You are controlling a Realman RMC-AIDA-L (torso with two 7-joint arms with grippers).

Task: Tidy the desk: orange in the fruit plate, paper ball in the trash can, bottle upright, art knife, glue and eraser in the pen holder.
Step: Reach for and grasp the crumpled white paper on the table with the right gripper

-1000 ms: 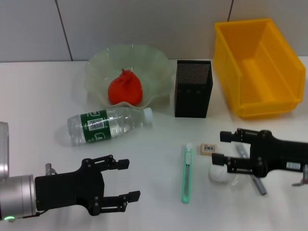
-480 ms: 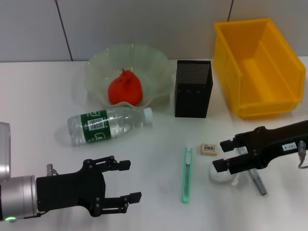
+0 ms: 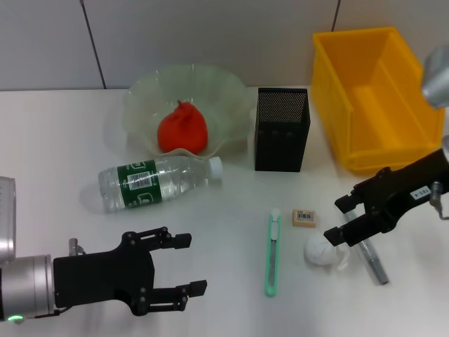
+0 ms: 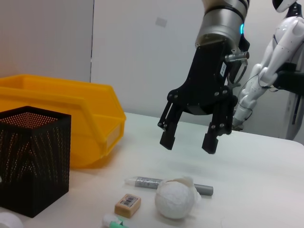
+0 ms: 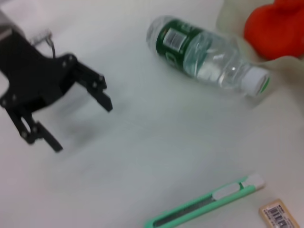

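Observation:
The orange (image 3: 182, 130) lies in the pale green fruit plate (image 3: 144, 91). A clear bottle (image 3: 158, 181) with a green label lies on its side in front of the plate. Right of the black mesh pen holder (image 3: 282, 130) stands the yellow trash can (image 3: 375, 98). In front of the holder lie the green art knife (image 3: 272, 253), eraser (image 3: 304, 217), white paper ball (image 3: 321, 250) and grey glue stick (image 3: 374, 261). My right gripper (image 3: 338, 220) hangs open above the paper ball (image 4: 175, 198), not touching it. At the front left, my left gripper (image 3: 182, 265) is open and holds nothing.
The trash can (image 4: 71, 118) and pen holder (image 4: 33, 161) stand close behind the small items. The glue stick (image 4: 147, 181) lies just right of the paper ball, and the eraser (image 4: 127, 205) lies beside it. A white wall runs along the table's back edge.
My right gripper has lowered and pulled back to the right, off the paper ball, which stays on the table. The left arm has hardly moved.

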